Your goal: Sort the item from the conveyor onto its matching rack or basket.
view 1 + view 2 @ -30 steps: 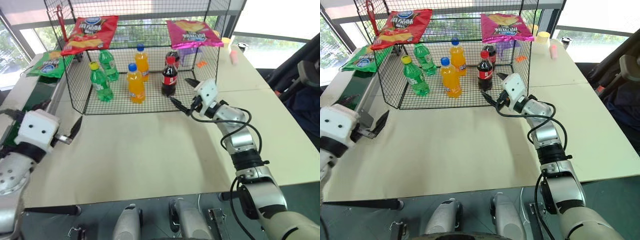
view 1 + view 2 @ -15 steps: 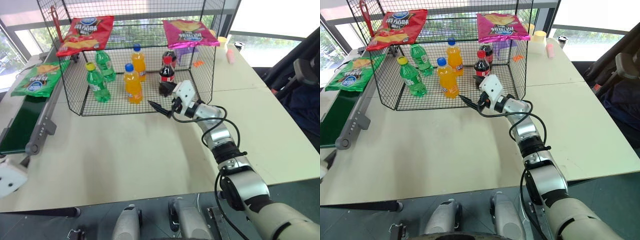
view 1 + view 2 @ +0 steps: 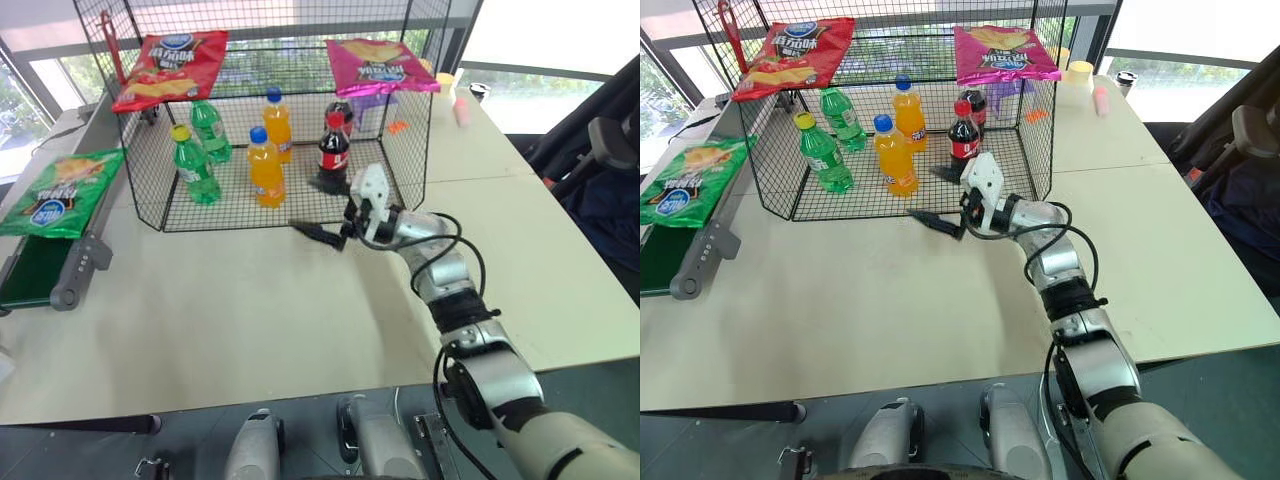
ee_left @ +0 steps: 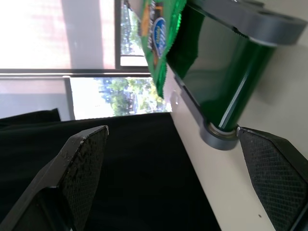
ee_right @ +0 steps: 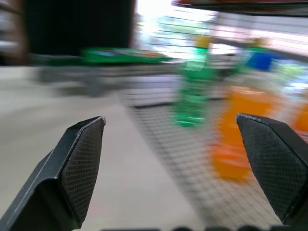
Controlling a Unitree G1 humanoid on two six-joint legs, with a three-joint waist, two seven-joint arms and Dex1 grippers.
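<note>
Green crisp bag (image 3: pixel 58 193) at the near end of the conveyor (image 3: pixel 40 268), awaiting pickup.

The bag lies flat, long axis along the belt, logo end nearest the robot and short of the roller. Approach step: the left gripper (image 4: pixel 178 187), jaws wide and empty, faces the roller; the right gripper (image 3: pixel 322 222), also agape and empty, hangs over the tabletop (image 3: pixel 250 300) before the wire cage (image 3: pixel 420 130). Next: close on the bag, then lift it to the upper shelf.

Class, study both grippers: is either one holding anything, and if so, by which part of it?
Nothing is held. The right gripper is open and empty in front of the wire cage; the left gripper is open too, with the green crisp bag lying untouched on the conveyor.
</note>
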